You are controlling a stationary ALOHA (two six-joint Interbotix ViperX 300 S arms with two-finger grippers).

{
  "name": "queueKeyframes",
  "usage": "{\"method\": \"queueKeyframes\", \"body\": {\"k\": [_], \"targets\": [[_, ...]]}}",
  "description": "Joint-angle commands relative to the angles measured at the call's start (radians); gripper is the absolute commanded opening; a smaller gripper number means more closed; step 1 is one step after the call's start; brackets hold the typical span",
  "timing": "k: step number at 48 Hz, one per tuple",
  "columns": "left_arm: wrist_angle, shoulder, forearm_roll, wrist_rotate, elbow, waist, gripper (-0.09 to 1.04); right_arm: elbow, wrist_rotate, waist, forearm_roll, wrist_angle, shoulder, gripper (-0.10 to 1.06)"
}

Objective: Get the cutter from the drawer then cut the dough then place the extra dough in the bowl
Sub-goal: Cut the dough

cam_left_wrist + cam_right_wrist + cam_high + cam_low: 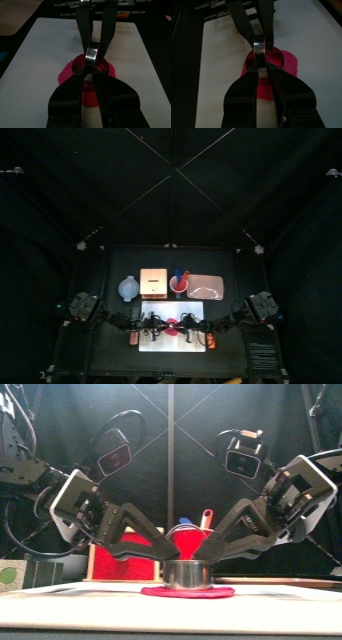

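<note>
The round metal cutter (187, 574) stands upright on the flat red dough (187, 593), on the white cutting board (174, 346). My left gripper (163, 556) comes down from the left and my right gripper (214, 556) from the right. Each is shut on the cutter's upper rim, on opposite sides. In the left wrist view my jaws meet at the cutter (91, 52), with dough (70, 75) spread beneath it. The right wrist view shows the same hold on the cutter (260, 46) over the dough (288, 62).
Behind the board stand the blue-grey bowl (128, 287) at the left, the wooden box (154, 283) with its red drawer front (127, 559), the red cup (189, 540) with toy knives, and the pink tray.
</note>
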Motion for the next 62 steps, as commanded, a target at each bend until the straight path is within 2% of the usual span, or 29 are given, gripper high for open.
{"method": "queueKeyframes", "body": {"k": [1, 20, 48, 62], "targets": [[0.069, 0.018, -0.005, -0.017, 0.009, -0.026, 0.56, 0.003, 0.008, -0.032, 0.002, 0.069, 0.075, 0.5], [0.114, 0.011, -0.006, -0.015, 0.003, -0.011, 0.56, 0.005, 0.008, -0.06, -0.032, 0.074, 0.081, 0.5], [0.138, 0.012, -0.005, -0.012, 0.0, -0.009, 0.56, 0.005, 0.009, -0.064, -0.029, 0.13, 0.1, 0.5], [0.143, 0.009, -0.006, -0.012, 0.0, -0.014, 0.56, 0.012, 0.003, -0.091, -0.034, 0.147, 0.095, 0.5]]}}
